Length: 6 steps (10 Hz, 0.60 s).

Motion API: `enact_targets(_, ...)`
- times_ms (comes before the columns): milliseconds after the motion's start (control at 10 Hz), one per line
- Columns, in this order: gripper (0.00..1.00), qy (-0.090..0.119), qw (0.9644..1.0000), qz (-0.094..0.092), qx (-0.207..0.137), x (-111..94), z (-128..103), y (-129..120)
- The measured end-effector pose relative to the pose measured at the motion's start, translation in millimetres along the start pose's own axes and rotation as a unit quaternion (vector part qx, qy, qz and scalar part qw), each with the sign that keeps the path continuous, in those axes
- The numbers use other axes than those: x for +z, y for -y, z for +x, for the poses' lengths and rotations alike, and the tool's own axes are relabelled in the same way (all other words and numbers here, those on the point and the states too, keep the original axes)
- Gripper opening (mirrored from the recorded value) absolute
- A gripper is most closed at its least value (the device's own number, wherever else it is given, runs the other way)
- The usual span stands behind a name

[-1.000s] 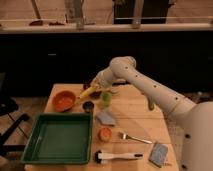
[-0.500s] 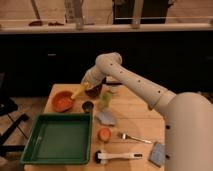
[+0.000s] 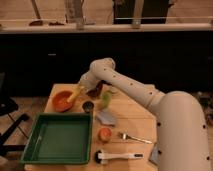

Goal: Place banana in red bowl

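Observation:
The red bowl (image 3: 62, 100) sits at the far left of the wooden table (image 3: 135, 117). My gripper (image 3: 82, 88) is just to the right of the bowl, a little above its rim. It is shut on the yellow banana (image 3: 75, 94), which slants down and left so that its free end reaches over the bowl's right edge. The arm comes in from the right across the table.
A maroon bowl (image 3: 96, 90) and a green vegetable (image 3: 105, 100) lie right of the gripper, with a small dark cup (image 3: 88, 106) just below it. A green tray (image 3: 62, 138) fills the front left. A grey cloth (image 3: 106, 118), an orange object (image 3: 104, 133), a fork (image 3: 133, 138) and a brush (image 3: 118, 156) lie further forward.
My gripper has carried the banana leftward from the table's middle to the red bowl's right edge. The banana's end is now over the bowl.

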<state>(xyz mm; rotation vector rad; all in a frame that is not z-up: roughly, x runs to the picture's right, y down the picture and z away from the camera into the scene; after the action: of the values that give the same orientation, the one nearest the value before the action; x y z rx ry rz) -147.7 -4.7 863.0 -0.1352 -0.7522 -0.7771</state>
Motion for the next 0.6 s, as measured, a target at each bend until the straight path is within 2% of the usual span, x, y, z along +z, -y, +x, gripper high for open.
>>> enact_targets(600, 0.0, 0.016, 0.9995, 0.025, -0.007, 22.2, -8.9, 13.0)
